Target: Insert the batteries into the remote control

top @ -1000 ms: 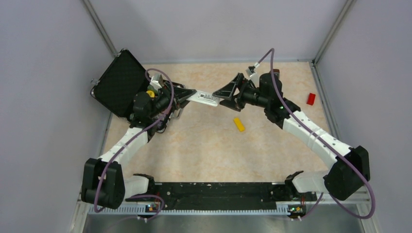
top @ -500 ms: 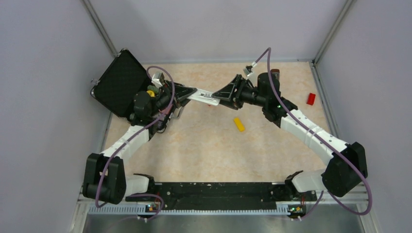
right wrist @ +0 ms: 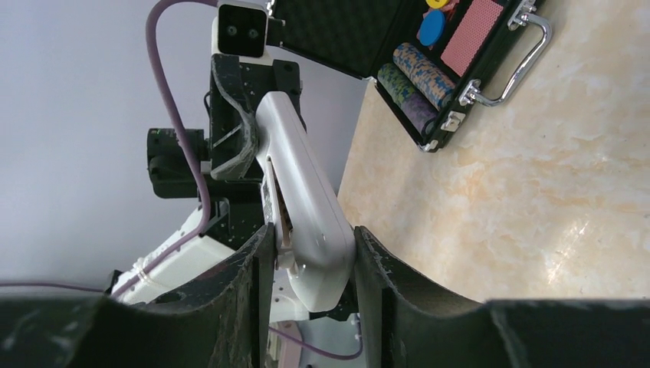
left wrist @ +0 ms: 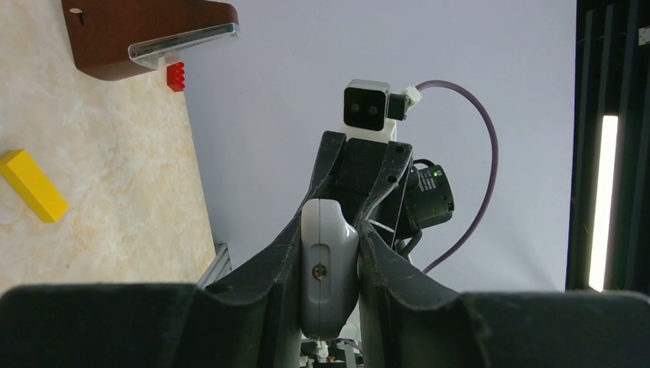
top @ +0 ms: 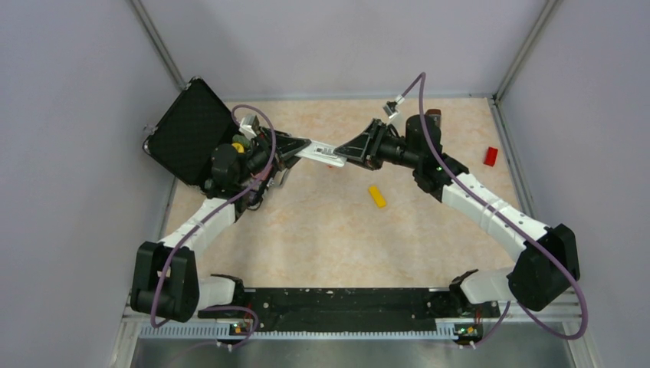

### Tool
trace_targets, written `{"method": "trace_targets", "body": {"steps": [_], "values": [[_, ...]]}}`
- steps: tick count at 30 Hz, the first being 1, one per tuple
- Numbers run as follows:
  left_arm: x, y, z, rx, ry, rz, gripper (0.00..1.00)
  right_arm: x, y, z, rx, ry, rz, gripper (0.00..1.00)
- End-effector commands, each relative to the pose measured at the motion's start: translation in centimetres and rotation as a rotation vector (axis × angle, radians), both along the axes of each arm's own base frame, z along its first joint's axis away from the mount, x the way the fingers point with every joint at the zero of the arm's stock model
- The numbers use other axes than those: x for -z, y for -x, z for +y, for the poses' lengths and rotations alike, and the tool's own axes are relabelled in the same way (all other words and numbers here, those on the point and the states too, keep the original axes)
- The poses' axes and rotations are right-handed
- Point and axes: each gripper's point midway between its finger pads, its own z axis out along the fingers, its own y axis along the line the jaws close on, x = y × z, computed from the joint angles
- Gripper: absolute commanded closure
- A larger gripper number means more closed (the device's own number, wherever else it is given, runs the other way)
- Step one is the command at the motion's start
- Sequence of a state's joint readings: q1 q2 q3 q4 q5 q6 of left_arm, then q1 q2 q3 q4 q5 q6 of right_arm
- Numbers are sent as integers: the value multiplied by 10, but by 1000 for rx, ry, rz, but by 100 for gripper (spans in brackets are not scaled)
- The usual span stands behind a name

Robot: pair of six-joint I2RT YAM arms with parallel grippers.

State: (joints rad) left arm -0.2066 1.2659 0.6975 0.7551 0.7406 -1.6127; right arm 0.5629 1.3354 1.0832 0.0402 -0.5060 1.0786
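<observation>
Where the two arms reach out from the near edge and meet over the far half of the table [top: 329, 238], the remote control [top: 322, 153] spans the gap between them, just beyond a yellow block [top: 376, 195]. The left gripper [top: 301, 148] is clamped on its left end and the right gripper [top: 346, 152] pinches its right end, fingers [right wrist: 257, 264] pressed against its broad faces. Farther back, an open black case [top: 188, 130] lies behind the left arm, and a red block [top: 490, 156] sits near the right wall.

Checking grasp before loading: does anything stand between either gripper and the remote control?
Nothing visible does. The left gripper and the right gripper each have their fingers closed directly on opposite ends of the remote control. No batteries are visible.
</observation>
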Motion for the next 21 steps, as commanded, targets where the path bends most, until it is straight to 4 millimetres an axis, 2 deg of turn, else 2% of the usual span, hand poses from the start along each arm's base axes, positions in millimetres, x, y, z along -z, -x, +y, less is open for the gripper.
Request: {"method": "trace_targets", "body": {"steps": [1,5,8,11,15,21], "values": [[-57,9,3,-6,75,-168,100,24,-1,0,-10,119,-37,65],[-57,10,3,-8,62,-185,100,32,-3,-5,7,173,-39,68],[-54,10,2,-14,34,-197,100,34,-4,-5,30,198,-38,65],[-52,10,3,-34,8,-201,100,33,-5,-1,64,209,-35,61],[-54,10,6,-62,19,-185,100,33,-4,7,139,216,-36,61],[-48,10,12,-105,66,-114,100,38,-13,-12,307,223,-39,61]]}}
